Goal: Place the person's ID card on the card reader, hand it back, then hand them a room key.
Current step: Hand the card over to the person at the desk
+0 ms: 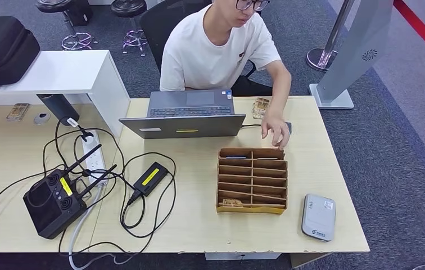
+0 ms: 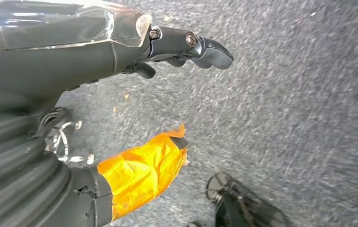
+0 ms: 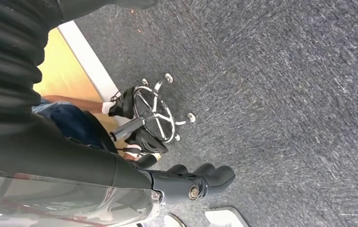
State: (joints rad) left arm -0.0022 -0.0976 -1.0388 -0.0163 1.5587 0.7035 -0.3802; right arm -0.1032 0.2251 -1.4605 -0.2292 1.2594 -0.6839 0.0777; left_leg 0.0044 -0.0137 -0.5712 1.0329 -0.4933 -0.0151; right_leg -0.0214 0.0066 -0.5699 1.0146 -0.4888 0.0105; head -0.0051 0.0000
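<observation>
A grey-white card reader (image 1: 318,216) lies near the desk's front right corner. Left of it stands a slotted cardboard box (image 1: 252,180) with a room key card (image 1: 232,203) in its nearest slot. Behind the laptop sits a person in a white T-shirt, whose hand (image 1: 275,128) rests on the desk by the box's far edge, over a dark flat thing (image 1: 288,127) that I cannot identify. My left hand (image 2: 167,42) hangs over grey carpet, its fingers apart and empty, its thumb (image 2: 144,172) wrapped in orange tape. Also over carpet, my right hand (image 3: 177,182) holds nothing.
An open laptop (image 1: 188,115) stands mid-desk. At the left are a black router (image 1: 53,199), a power strip (image 1: 92,154), a black adapter (image 1: 151,177) and loose cables. A small card stack (image 1: 261,107) lies beside the laptop. A grey kiosk stand (image 1: 351,56) rises beyond the desk's right end.
</observation>
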